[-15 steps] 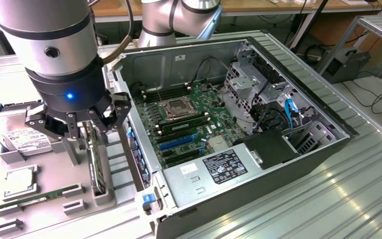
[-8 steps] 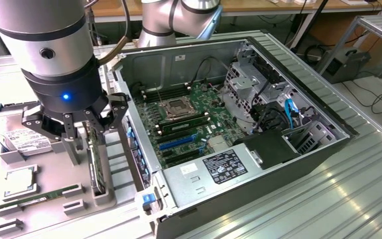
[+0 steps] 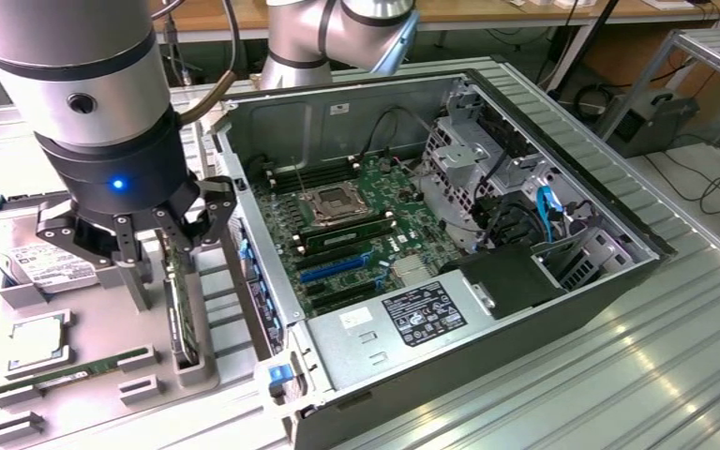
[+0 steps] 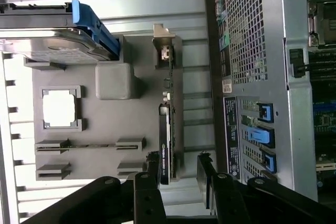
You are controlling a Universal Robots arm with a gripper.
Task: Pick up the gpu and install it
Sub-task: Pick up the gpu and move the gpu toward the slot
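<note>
Grey tray [image 4: 105, 124], gpu [image 4: 164, 140] on edge, wrist view: claw [image 4: 178, 160] spread over it

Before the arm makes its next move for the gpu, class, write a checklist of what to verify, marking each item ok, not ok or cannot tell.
1. Is the gripper open: ok, it is spread wide.
2. Is the gpu standing on edge in the grey holder: ok.
3. Is the gpu centred between the fingers: not ok, it sits close to one finger.
4. Is the gripper touching the gpu: cannot tell.
5. Is the computer case open on top: ok, the board is exposed.
6. Are the blue expansion slots free: ok, nothing is plugged into them.
</note>
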